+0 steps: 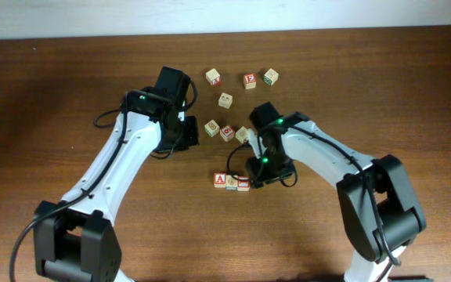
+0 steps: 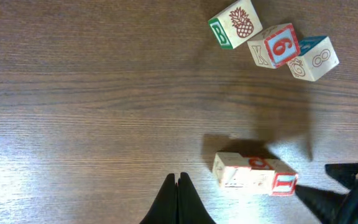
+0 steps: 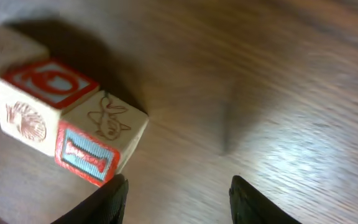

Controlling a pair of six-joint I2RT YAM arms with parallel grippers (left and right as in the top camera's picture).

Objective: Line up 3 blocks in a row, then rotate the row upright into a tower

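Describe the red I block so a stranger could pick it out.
On the wooden table, find the row of three blocks beside the right gripper. The I block is the end one nearest that gripper; the opposite end is the A block.

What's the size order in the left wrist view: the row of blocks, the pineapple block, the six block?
Largest: row of blocks.
Then: pineapple block and six block, which look alike; can't rank them.

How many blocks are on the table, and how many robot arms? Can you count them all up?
Wooden blocks: 10
Robot arms: 2
Total: 12
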